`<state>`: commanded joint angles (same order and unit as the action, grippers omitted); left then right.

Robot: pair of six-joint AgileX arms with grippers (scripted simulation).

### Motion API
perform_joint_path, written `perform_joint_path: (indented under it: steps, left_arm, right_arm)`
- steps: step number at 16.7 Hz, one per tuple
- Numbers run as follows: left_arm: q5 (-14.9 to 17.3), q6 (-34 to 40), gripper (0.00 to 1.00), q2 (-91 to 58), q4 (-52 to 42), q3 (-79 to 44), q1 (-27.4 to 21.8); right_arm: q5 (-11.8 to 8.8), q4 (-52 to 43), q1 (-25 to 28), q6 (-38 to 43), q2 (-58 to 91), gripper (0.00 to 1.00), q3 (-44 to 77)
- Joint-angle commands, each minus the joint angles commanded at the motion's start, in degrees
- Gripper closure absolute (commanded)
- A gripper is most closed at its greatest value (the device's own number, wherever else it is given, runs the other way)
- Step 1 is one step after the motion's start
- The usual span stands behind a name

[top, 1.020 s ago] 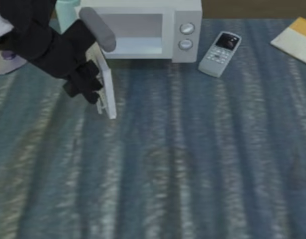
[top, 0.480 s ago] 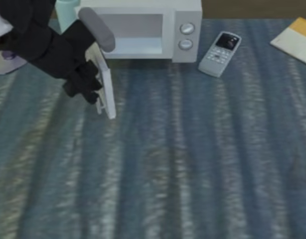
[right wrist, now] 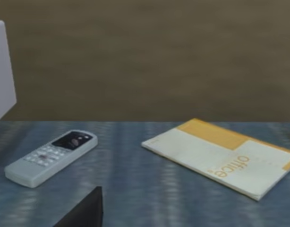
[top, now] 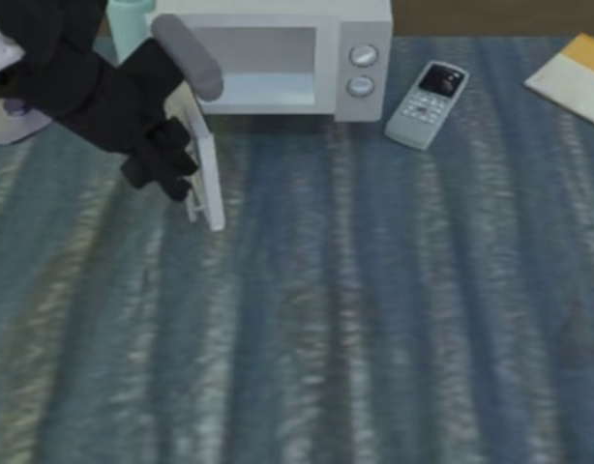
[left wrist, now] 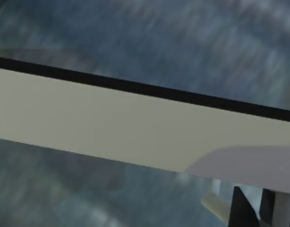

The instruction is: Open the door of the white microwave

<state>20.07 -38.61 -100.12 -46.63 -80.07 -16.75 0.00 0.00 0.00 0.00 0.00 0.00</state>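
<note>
The white microwave (top: 362,72) stands at the back of the table, its cavity showing. Its door (top: 208,179) is swung out to the left and stands edge-on toward the table front. My left gripper (top: 181,184) is at the door's outer side, shut on the door's handle near its free end. In the left wrist view the door edge (left wrist: 112,127) runs across as a pale band, with the dark fingers (left wrist: 242,213) at the handle (left wrist: 218,208). The right gripper is outside the top view; only a dark tip (right wrist: 86,210) shows in its wrist view.
A grey remote control (top: 428,103) lies right of the microwave. A yellow and white booklet (top: 573,77) is at the far right. A pale green cylinder (top: 131,24) stands left of the microwave, behind my left arm. The remote (right wrist: 51,157) and booklet (right wrist: 220,156) face the right wrist.
</note>
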Motion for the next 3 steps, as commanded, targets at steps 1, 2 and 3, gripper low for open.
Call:
perform_joint_path:
  steps: [1,2,3]
  left_arm:
    - [0.00,0.00,1.00,0.00,0.00,0.00,0.00]
    - [0.00,0.00,1.00,0.00,0.00,0.00,0.00]
    - [0.00,0.00,1.00,0.00,0.00,0.00,0.00]
  right_arm:
    - [0.00,0.00,0.00,0.00,0.00,0.00,0.00]
    - [0.00,0.00,0.00,0.00,0.00,0.00,0.00]
    - [0.00,0.00,0.00,0.00,0.00,0.00,0.00]
